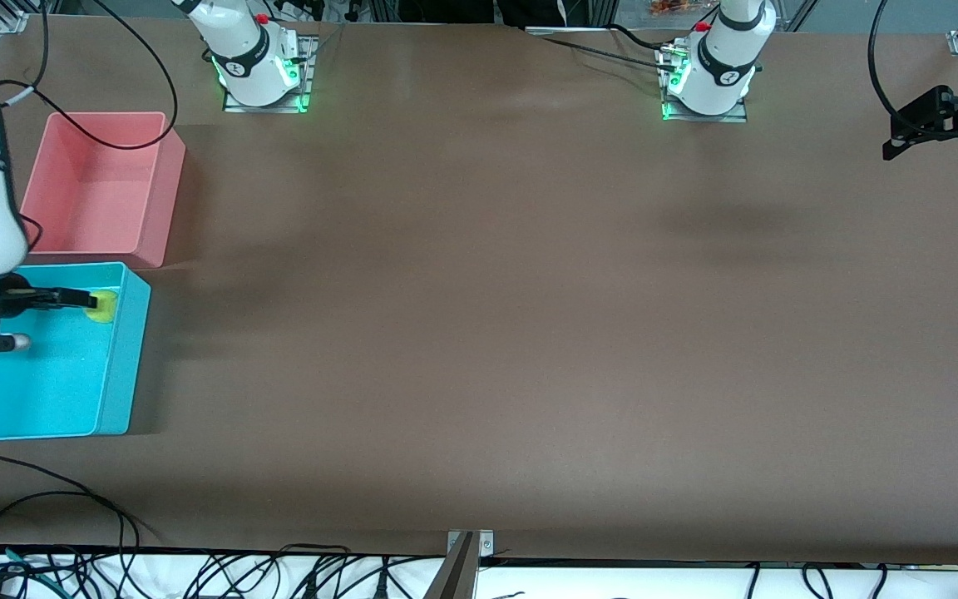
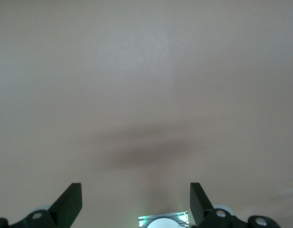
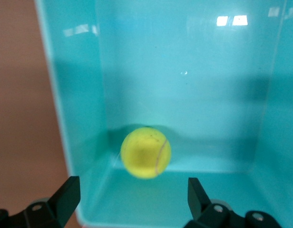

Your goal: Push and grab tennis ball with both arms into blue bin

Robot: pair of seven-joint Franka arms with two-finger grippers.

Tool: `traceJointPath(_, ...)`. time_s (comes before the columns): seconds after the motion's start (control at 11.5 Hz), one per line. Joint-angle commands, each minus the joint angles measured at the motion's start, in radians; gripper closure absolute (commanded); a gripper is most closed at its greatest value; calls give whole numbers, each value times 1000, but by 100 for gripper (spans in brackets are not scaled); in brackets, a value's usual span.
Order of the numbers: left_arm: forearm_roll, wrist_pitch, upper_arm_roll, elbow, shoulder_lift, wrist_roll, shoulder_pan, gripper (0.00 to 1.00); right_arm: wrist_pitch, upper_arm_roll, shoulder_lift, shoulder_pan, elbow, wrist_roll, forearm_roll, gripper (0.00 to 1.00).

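The tennis ball [image 1: 103, 306] is inside the blue bin [image 1: 125, 358], at the corner nearest the pink bin. My right gripper [image 1: 42, 319] is over the blue bin, open and empty, with one fingertip [image 1: 71, 297] beside the ball in the front view. In the right wrist view the ball [image 3: 145, 152] is down in the bin [image 3: 194, 66], clear of the open gripper [image 3: 133, 195]. My left gripper [image 1: 930, 140] waits open and empty above the left arm's end of the table. The left wrist view shows it [image 2: 136, 199] over bare tabletop.
A pink bin [image 1: 155, 200] stands next to the blue bin, farther from the front camera. The arm bases [image 1: 261, 66] [image 1: 708, 79] stand along the table's back edge. Cables hang at the table's front edge [image 1: 46, 499].
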Motion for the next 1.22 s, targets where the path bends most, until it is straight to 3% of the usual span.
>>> traceJointPath(0.0, -18, -32, 6, 47, 22, -2, -2, 0, -280, 1, -46, -7, 203, 31, 21, 0)
traceJointPath(0.26, -18, -32, 3, 49, 22, -5, -5, 0, -460, 11, -75, 11, 366, 129, 19, 0)
traceJointPath(0.61, -19, -32, -3, 49, 22, -9, -7, 0, -566, 18, -191, 114, 389, 348, 3, 0)
traceJointPath(0.78, -19, -32, -3, 52, 22, -3, -3, 0, -537, -7, -276, 189, 302, 379, -34, 0)
traceJointPath(0.87, -19, -32, -3, 52, 22, -3, -5, 0, -500, -48, -337, 252, 252, 379, -60, 0)
traceJointPath(1.13, -19, -32, -3, 52, 22, -8, -7, 0, -369, -47, -464, 268, 77, 376, -60, 0)
